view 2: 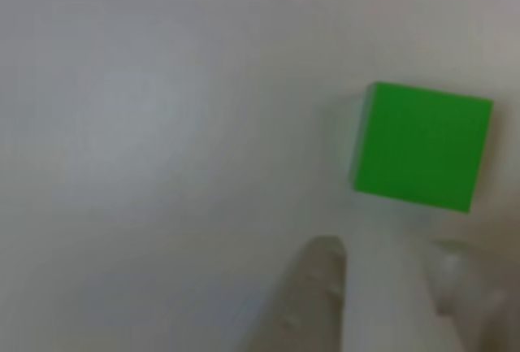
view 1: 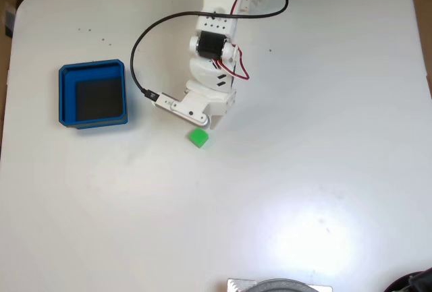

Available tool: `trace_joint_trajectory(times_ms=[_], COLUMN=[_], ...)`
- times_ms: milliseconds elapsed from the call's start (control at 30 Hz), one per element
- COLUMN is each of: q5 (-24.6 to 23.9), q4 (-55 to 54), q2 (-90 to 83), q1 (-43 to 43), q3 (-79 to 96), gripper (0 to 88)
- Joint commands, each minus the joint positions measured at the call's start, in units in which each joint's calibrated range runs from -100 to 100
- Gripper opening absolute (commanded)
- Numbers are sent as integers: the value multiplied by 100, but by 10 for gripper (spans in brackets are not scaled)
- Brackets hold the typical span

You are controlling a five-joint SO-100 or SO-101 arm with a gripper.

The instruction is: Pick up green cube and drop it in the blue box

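The green cube lies on the white table, just below the arm's white gripper in the fixed view. In the other view the green cube is large and blurred at the right. It rests just beyond the gripper, which comes in from the bottom edge. Its two pale fingertips stand apart, so the gripper is open with nothing between them. The cube is not touched. The blue box, a low-walled tray with a dark floor, sits at the left of the fixed view, several cube-widths from the cube.
The white table spreads wide below and to the right of the cube. A black cable loops from the arm to the wrist. A grey round object shows at the bottom edge.
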Motion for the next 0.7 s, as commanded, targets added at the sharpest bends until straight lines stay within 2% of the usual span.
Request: trace_joint_trajectory(times_ms=[0, 367, 667], q5=[-20, -24, -24], q4=[-25, -25, -661], q2=[-57, 44, 286], q1=[6, 6, 29], q3=[-367, -376, -394], gripper=[50, 226, 263])
